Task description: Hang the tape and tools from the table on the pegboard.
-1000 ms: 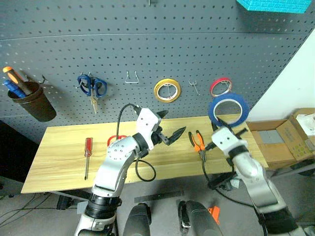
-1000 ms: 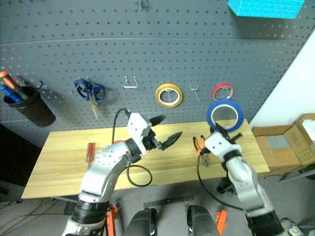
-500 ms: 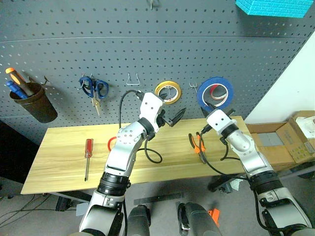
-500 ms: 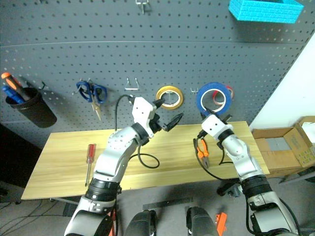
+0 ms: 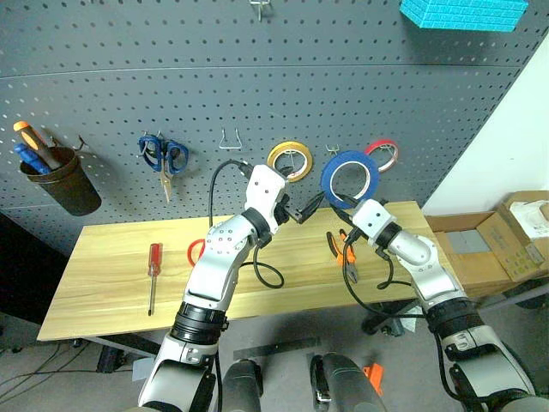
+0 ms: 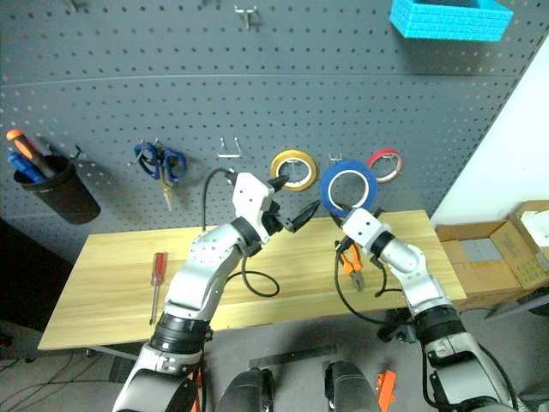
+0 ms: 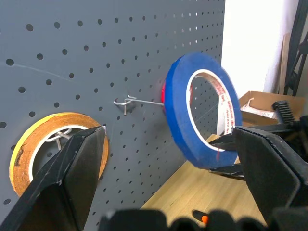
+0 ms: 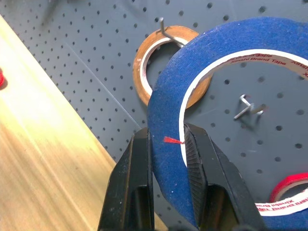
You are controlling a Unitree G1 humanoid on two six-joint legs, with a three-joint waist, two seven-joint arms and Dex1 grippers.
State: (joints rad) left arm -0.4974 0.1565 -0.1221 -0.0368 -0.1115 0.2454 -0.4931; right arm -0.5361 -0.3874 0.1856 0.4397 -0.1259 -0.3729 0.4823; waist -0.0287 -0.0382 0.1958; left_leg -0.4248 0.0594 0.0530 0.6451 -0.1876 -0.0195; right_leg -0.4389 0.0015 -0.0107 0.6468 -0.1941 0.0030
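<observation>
While 3 rolls hang/hover, 3 tools lie.

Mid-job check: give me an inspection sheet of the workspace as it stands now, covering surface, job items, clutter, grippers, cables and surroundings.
Surface: table, light wood planks.
Job's things: blue tape held up before the pegboard, at the bare hook; not yet hung. Pliers, red-handled screwdriver and red-handled scissors lie on the table.
Clutter: yellow roll, red roll and blue-handled scissors hang on the board; dark cup holds screwdrivers.
Grippers: right gripper shut on the blue tape's band; left gripper open, holding nothing.
Cables: black cable loops from the left arm.
Surroundings: turquoise basket on the board; cardboard boxes beside the table.
</observation>
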